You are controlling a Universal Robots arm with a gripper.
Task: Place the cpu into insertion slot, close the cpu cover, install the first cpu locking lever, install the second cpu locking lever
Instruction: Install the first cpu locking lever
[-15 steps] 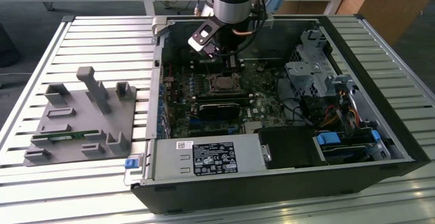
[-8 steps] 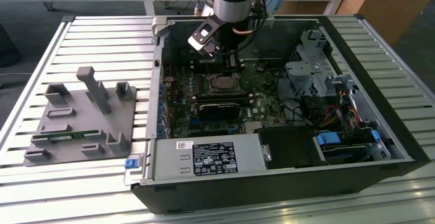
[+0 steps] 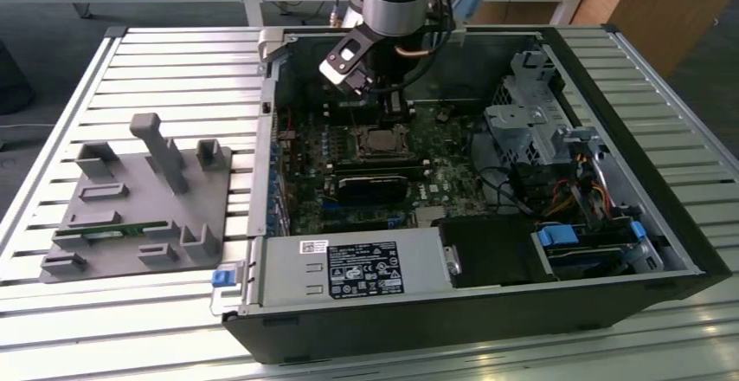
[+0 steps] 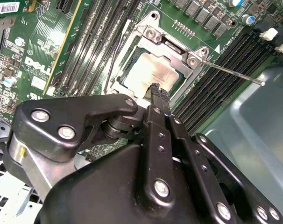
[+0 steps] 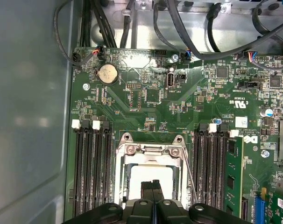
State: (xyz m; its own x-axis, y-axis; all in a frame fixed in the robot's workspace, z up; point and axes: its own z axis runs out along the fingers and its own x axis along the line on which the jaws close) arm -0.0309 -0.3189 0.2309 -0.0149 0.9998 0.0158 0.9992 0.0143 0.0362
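Note:
The cpu lies flat in the insertion slot on the green board, its pale metal top showing through the window of the cpu cover, which is folded down over it. In the first wrist view the cpu sits inside the cover frame. My gripper hovers just above the cpu's edge, its two black fingers pressed together and shut on nothing. A thin silver locking lever sticks out sideways from the socket, raised off the board. In the exterior view the gripper hangs above the socket.
Long black memory slots flank the socket on both sides. Black cables run along the case wall. A black card and a power supply fill the near side. A grey fixture stands outside on the slatted table.

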